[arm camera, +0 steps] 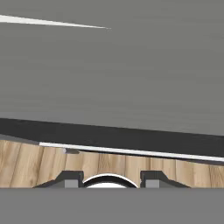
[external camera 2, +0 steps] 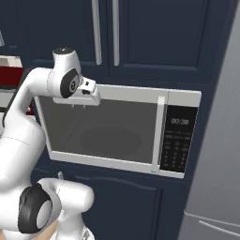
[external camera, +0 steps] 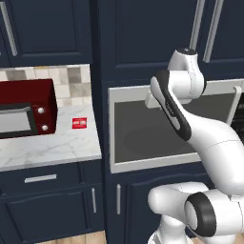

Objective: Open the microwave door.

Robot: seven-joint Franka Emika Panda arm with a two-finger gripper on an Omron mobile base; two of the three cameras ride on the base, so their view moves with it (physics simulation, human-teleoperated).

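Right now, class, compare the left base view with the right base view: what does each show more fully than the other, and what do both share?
Left base view more fully: a dark-red appliance with two knobs, a small red box beside it on a marble counter, and a tiled backsplash.

Right base view more fully: the microwave's black keypad strip and the door's slim vertical handle.

Both: the shut microwave door with its dark window, navy cabinets, and the white arm raised before the door.

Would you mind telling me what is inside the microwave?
The microwave door is shut; its dark window shows only a faint oval shape, perhaps a turntable. The rest of the interior is hidden.
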